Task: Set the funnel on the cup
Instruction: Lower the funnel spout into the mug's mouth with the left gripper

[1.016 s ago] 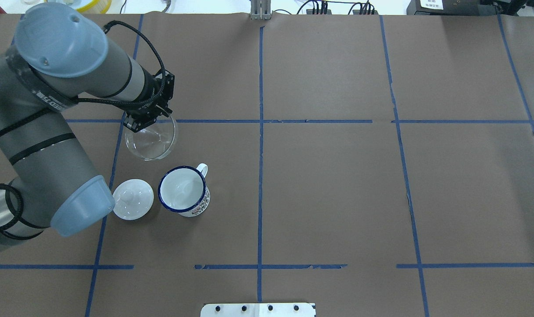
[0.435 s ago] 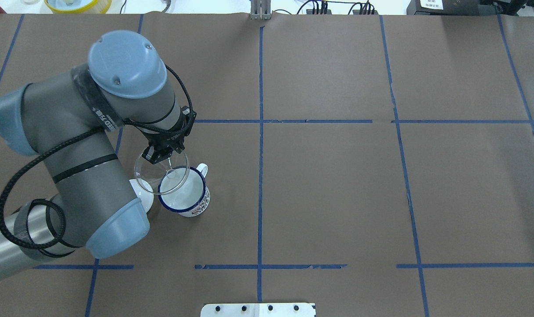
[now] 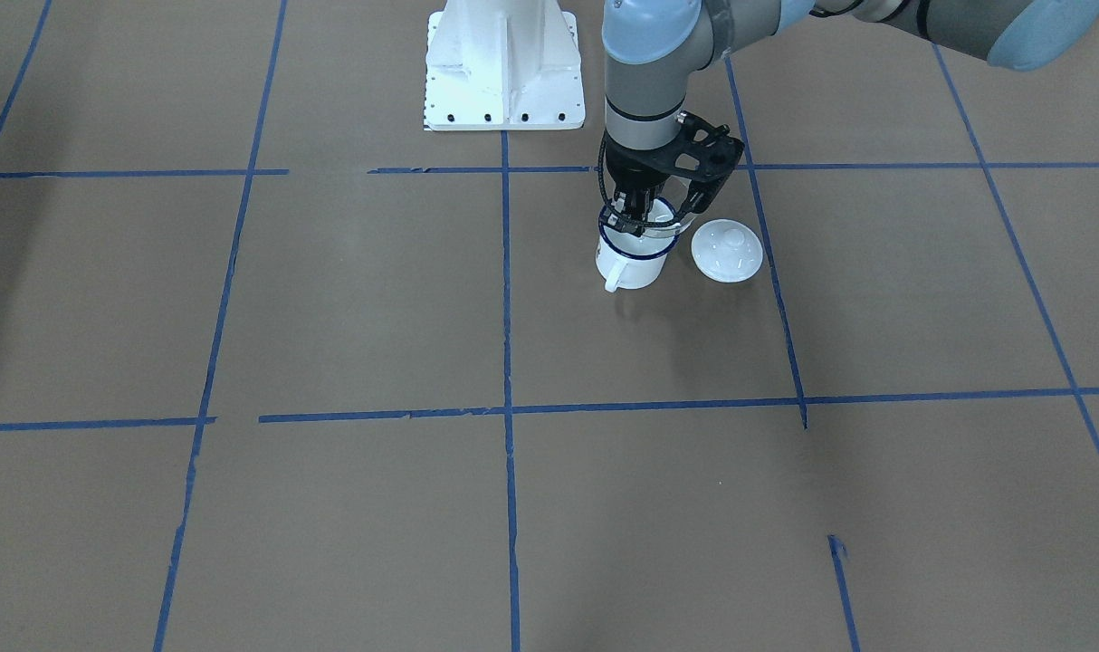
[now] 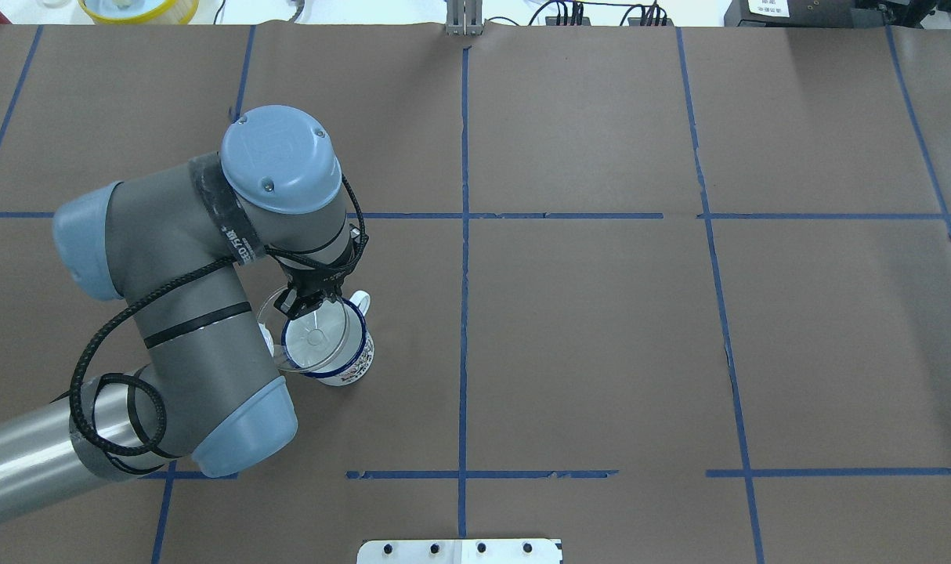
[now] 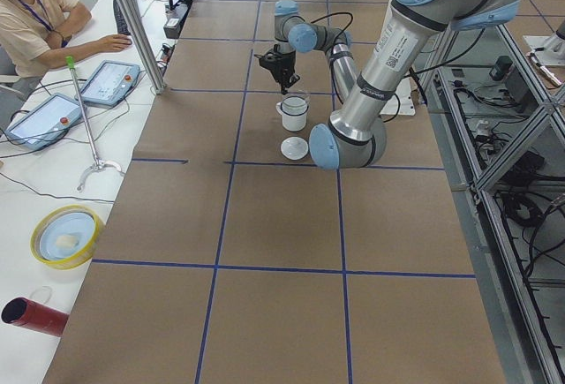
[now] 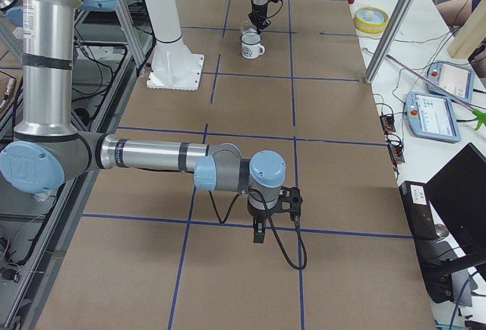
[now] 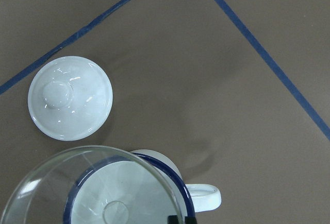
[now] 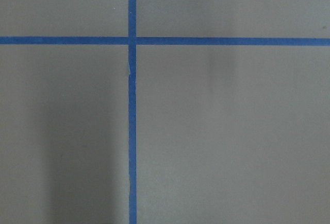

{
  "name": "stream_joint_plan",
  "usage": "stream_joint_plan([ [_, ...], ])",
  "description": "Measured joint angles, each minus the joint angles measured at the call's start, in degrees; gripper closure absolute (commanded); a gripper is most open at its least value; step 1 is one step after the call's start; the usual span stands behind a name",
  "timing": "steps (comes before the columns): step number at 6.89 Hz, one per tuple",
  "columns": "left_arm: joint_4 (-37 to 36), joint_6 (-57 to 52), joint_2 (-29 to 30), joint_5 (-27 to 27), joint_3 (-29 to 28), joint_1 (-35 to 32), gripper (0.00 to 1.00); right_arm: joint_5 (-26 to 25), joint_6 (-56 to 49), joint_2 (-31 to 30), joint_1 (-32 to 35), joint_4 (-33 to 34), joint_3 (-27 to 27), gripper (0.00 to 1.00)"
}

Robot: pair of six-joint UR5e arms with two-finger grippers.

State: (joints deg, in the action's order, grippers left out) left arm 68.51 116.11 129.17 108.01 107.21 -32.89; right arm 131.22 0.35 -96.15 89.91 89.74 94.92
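Observation:
My left gripper (image 4: 309, 301) is shut on the far rim of the clear funnel (image 4: 303, 333) and holds it level just over the cup (image 4: 359, 356). The cup is a white mug with a dark blue rim, its handle (image 4: 359, 298) pointing away from the robot. The funnel sits slightly to the left of the mug, with its spout over the mug's mouth. The left wrist view shows the funnel (image 7: 93, 188) covering most of the cup's rim (image 7: 181, 193). The front view shows the left gripper (image 3: 634, 220) above the cup (image 3: 629, 267). My right gripper (image 6: 258, 233) hangs over bare paper, and it is wide open.
A round white knobbed lid (image 3: 727, 252) lies on the table right beside the cup, also in the left wrist view (image 7: 70, 98). The robot's white base plate (image 3: 504, 63) stands behind. Brown paper with blue tape lines covers the table. An operator (image 5: 35, 9) sits at the far side.
My left arm has carried the funnel from beyond the cup toward the robot and rightwards, from open table to over the cup's mouth, and now hides most of the lid from overhead.

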Motion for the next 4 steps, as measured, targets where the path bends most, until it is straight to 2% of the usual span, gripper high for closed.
stream_joint_plan([
  [4,1.35,-2.29,0.62,-0.18,-2.57,1.14,1.0,0.0,0.0,0.0,0.0,0.0,0.0,0.0],
])
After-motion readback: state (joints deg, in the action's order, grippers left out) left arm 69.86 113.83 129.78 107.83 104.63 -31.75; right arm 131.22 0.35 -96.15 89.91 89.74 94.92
